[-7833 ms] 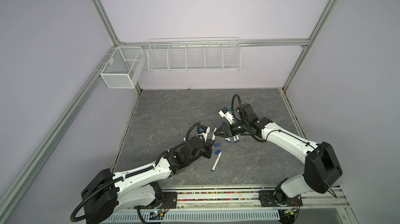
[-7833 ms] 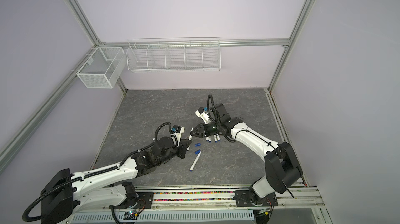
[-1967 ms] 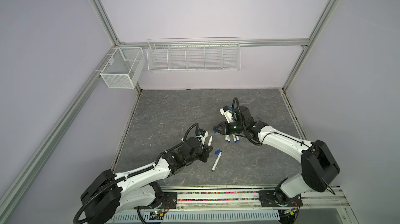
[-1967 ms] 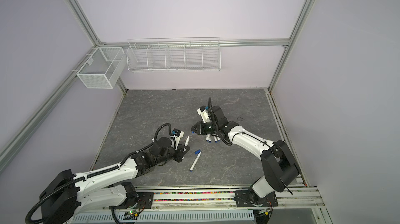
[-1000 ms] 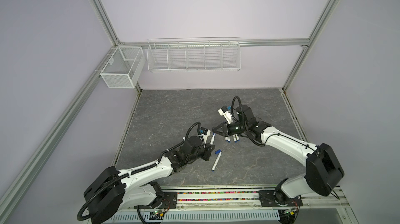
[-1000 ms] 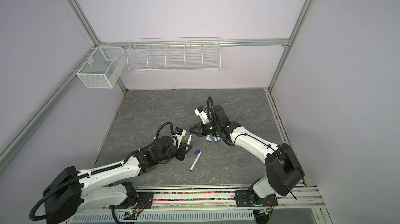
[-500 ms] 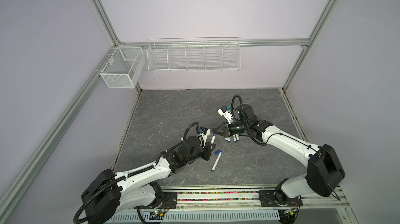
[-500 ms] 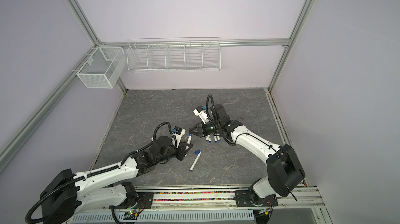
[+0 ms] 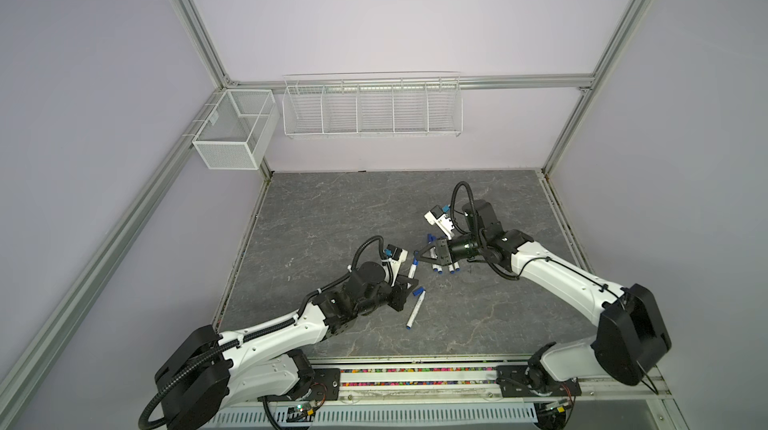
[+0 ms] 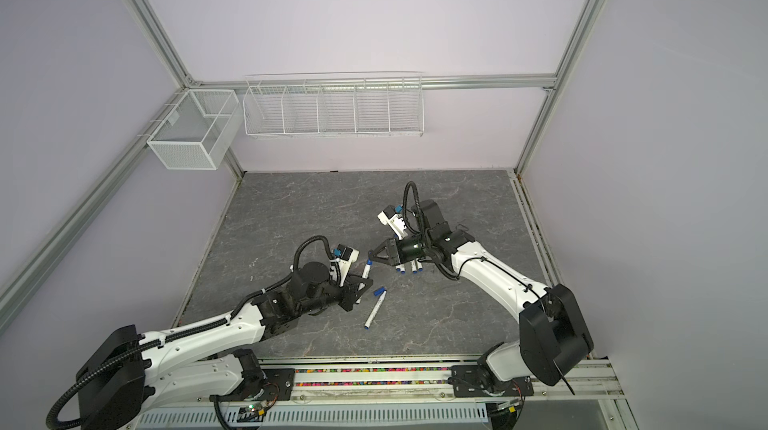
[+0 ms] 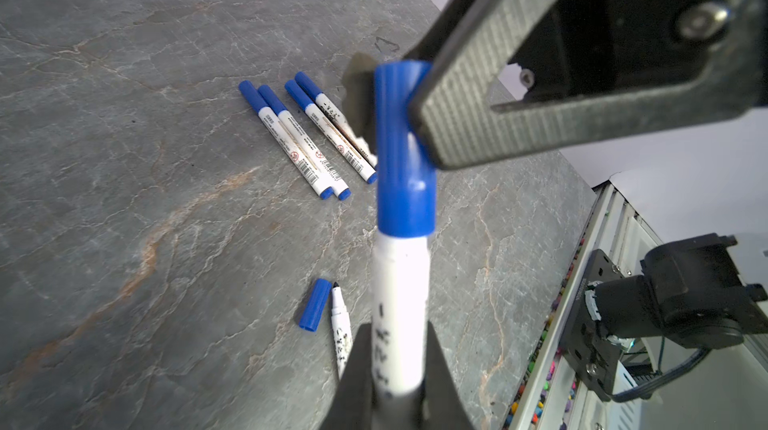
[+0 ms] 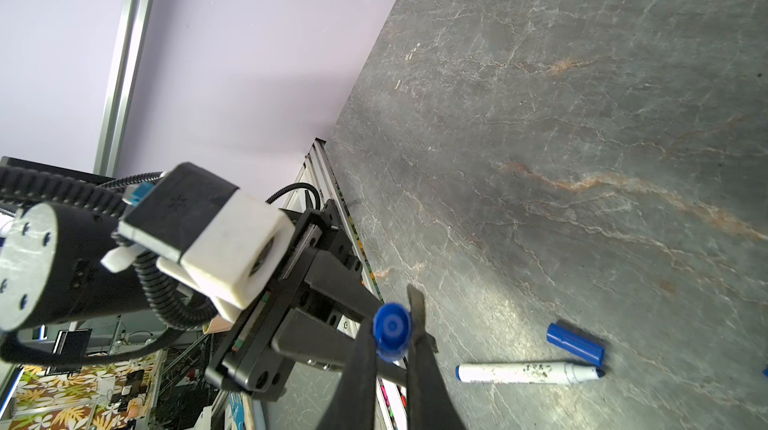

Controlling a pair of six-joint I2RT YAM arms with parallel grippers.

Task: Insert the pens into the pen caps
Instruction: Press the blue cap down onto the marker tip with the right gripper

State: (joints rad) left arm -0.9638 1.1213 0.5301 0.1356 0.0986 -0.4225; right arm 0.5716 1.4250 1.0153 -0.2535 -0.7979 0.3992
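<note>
pen [image 11: 401, 303]: white, black print | pen cap [image 11: 405, 191]: blue | table [image 11: 124, 116]: grey, veined

The pen cap [image 11: 404, 182] in the right gripper [image 11: 388, 107] is gleaming as smooth plastic. The tabletop [image 11: 124, 157] beneath is looking matt, possibly stone.

Both top views look down from high above the front rail [image 9: 415, 378] toward the back wall, sharing almost the same sight — the whole table [image 9: 332, 207], both arms, the wire baskets [image 9: 372, 107]. The left wrist camera sits close behind the left gripper [image 11: 397, 365], facing along the held pen [image 11: 401, 303] to its cap [image 11: 403, 157]. The right wrist camera, close behind the right gripper [image 12: 390, 326], meets that cap end-on. Both wrist views share the loose pen [image 12: 523, 373] — and the loose cap [image 12: 575, 344].
</note>
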